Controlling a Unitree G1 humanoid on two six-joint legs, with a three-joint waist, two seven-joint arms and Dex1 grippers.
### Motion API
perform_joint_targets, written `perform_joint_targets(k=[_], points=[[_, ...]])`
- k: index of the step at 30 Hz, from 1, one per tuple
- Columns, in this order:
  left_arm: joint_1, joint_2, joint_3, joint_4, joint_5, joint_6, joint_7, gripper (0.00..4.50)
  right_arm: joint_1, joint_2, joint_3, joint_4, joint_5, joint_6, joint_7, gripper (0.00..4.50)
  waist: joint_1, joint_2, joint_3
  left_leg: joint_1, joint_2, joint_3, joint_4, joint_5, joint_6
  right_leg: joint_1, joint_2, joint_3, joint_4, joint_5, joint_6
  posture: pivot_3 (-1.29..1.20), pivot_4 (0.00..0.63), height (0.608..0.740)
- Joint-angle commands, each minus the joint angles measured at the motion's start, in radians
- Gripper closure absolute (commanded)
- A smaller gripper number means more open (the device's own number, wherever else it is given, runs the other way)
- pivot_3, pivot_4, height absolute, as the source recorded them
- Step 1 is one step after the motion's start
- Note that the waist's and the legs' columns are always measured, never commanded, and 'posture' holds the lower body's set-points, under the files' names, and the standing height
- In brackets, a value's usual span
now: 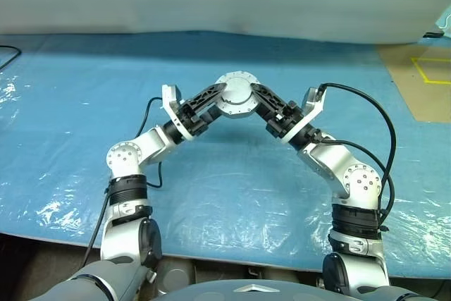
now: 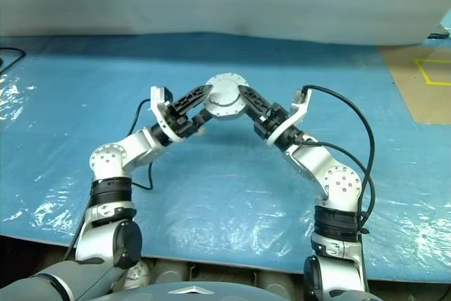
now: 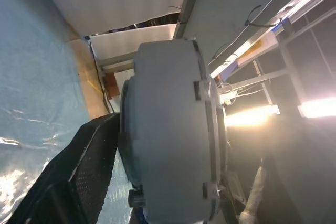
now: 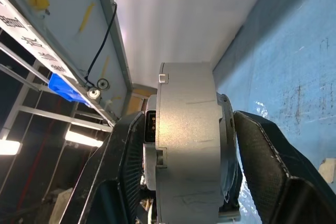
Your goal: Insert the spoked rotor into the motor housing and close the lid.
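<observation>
a silver round assembly, the motor housing [image 1: 236,94] with its lid on, is held in the air above the blue plastic-covered table [image 1: 232,195], at about 12 o'clock from the middle of the head views, between the two arms. seen from the head, only its flat round face with a ring of small bolts and a raised centre is shown; no copper windings or spoked wheel can be seen.

in the right wrist view the same body is seen edge-on as a thick grey drum [image 4: 189,145] with a small square lug at its rim, and a black finger [image 4: 262,156] is pressed against each flat side, so the right gripper [image 1: 255,98] is clamped across it. in the left wrist view the drum [image 3: 168,135] is again seen on edge, with notches along a thin flange; one black finger [image 3: 79,171] lies beside one face, and the other finger is not made out.

from the head, the left gripper [image 1: 215,98] is seen with its fingers spread wide around the drum's 9 o'clock side; whether they touch it cannot be told.
</observation>
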Motion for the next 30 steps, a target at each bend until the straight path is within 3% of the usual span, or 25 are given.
perform_joint_targets(k=[1,9,12,15,17,19,30], points=[[-0.025,-0.015,-0.043,0.007,0.016,-0.014,-0.048,0.02,-0.020,-0.001,0.004,-0.076,0.062,-0.011,0.014,2.21,0.000,0.000,0.000,0.000,0.000,0.000,0.000,0.000,0.000,0.000,0.000,0.000,0.000,0.000,0.000,0.00,0.150,0.740],[-0.017,-0.035,-0.067,0.022,0.073,-0.084,-0.048,0.02,-0.017,-0.007,0.010,-0.070,0.075,-0.014,0.007,2.21,0.000,0.000,0.000,-0.002,0.000,-0.003,0.003,0.000,0.000,0.000,0.000,-0.001,0.001,0.000,0.000,0.00,0.150,0.740],[-0.012,-0.040,-0.074,0.024,0.087,-0.096,-0.045,0.63,-0.014,-0.003,0.014,-0.065,0.077,-0.015,0.002,2.21,0.001,0.000,0.000,-0.003,-0.001,-0.003,0.004,0.000,0.000,0.000,0.000,-0.001,0.001,0.001,0.001,0.00,0.150,0.740],[-0.009,-0.042,-0.101,0.030,0.163,-0.170,-0.042,1.57,-0.015,-0.004,0.022,-0.063,0.069,-0.014,-0.001,2.21,0.001,0.000,0.000,-0.005,0.000,-0.005,0.006,0.000,0.000,0.000,0.000,-0.002,0.001,0.001,0.001,0.00,0.150,0.740],[-0.006,-0.038,-0.087,0.027,0.129,-0.154,-0.089,1.57,-0.017,-0.006,0.027,-0.062,0.067,-0.015,-0.001,2.21,0.001,0.000,0.000,-0.006,0.000,-0.006,0.007,0.000,0.000,0.000,0.000,-0.002,0.001,0.001,0.001,0.00,0.150,0.740],[0.000,-0.031,-0.101,0.014,0.139,-0.153,-0.104,2.08,-0.018,-0.008,0.031,-0.059,0.065,-0.016,-0.004,2.21,-0.002,0.000,0.000,-0.006,0.000,-0.006,0.008,0.000,0.000,0.000,0.000,-0.002,0.001,0.001,0.001,0.00,0.150,0.740],[-0.018,-0.040,-0.086,0.053,0.183,-0.222,-0.101,2.12,-0.019,-0.041,0.055,-0.085,-0.056,-0.034,0.012,2.21,0.001,0.000,0.000,-0.007,-0.001,-0.009,0.011,0.000,0.000,0.000,0.000,-0.003,0.002,0.001,0.002,0.00,0.150,0.740]])
